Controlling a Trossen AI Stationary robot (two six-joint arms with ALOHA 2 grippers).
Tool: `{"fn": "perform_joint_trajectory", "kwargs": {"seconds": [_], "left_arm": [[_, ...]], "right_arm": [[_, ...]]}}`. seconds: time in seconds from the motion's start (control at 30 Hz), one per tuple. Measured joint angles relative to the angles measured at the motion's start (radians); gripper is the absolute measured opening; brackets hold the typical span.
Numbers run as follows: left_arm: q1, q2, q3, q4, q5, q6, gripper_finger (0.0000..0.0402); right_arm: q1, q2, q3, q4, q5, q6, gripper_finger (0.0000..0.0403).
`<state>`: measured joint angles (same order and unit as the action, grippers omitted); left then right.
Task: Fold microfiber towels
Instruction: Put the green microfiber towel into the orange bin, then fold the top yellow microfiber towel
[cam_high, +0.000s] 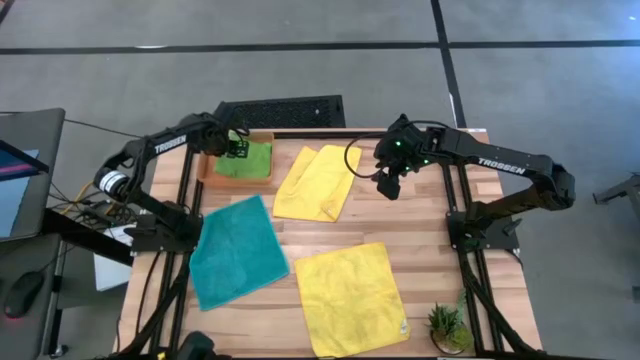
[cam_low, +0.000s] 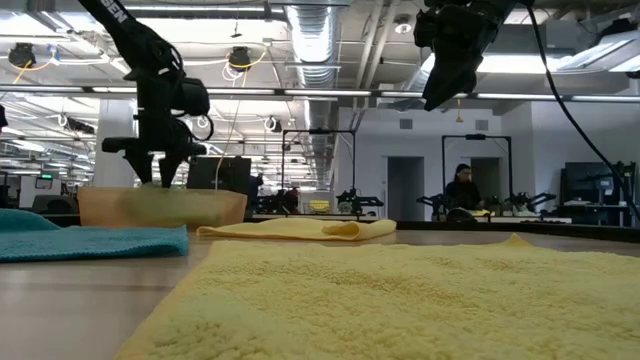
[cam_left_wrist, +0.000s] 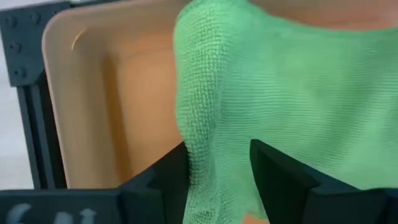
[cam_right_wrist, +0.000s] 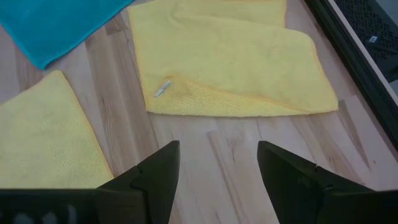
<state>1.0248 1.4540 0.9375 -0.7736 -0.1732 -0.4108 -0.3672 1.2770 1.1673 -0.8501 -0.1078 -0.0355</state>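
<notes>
The lime green towel (cam_high: 245, 160) lies bunched in the orange tray (cam_high: 207, 165) at the table's far left. My left gripper (cam_high: 237, 148) points down over it, open, with a ridge of the green towel (cam_left_wrist: 273, 93) running between its fingers. A yellow towel (cam_high: 318, 182), folded over, lies at the far middle. A second yellow towel (cam_high: 350, 297) lies flat at the near middle, and the teal towel (cam_high: 235, 250) lies flat at the near left. My right gripper (cam_high: 388, 185) hangs open above bare wood, right of the folded yellow towel (cam_right_wrist: 230, 62). My left gripper comes at the green towel from above, slanting down. Its open fingers (cam_left_wrist: 280, 174) stand on either side of a raised part of the cloth near the towel's edge (cam_left_wrist: 193, 155). I cannot tell whether they touch it. The towel rests in the tray (cam_left_wrist: 93, 93).
A black vented panel (cam_high: 280, 110) lies beyond the table's far edge behind the tray. A small potted plant (cam_high: 447, 327) stands at the near right corner. Bare wood shows between the towels and along the table's right side (cam_high: 440, 240).
</notes>
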Motion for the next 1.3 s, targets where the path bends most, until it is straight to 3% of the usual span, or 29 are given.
{"fn": "perform_joint_trajectory", "kwargs": {"seconds": [0.13, 0.3, 0.43, 0.67, 0.97, 1.3], "left_arm": [[-0.025, -0.068, 0.024, -0.017, 0.017, 0.039, 0.0162], [-0.071, -0.203, 0.041, -0.027, -0.061, 0.059, 0.0162], [-0.117, -0.333, 0.043, -0.044, -0.060, 0.029, 0.0162], [-0.301, -0.492, 0.043, -0.052, -0.015, -0.063, 0.0162], [-0.555, -0.511, 0.043, -0.052, -0.088, -0.220, 0.0162], [-0.645, -0.510, 0.043, -0.051, -0.128, -0.300, 0.0162]], "right_arm": [[0.000, 0.000, 0.000, 0.003, -0.002, -0.055, 0.0240], [0.000, 0.000, 0.000, 0.036, -0.054, -0.133, 0.0240], [0.002, 0.005, 0.000, 0.062, -0.086, -0.176, 0.0240], [0.058, 0.133, -0.040, 0.247, -0.127, -0.260, 0.0240], [0.135, 0.371, -0.041, 0.394, -0.149, -0.296, 0.0240], [0.199, 0.555, -0.040, 0.635, -0.101, -0.302, 0.0240]]}}
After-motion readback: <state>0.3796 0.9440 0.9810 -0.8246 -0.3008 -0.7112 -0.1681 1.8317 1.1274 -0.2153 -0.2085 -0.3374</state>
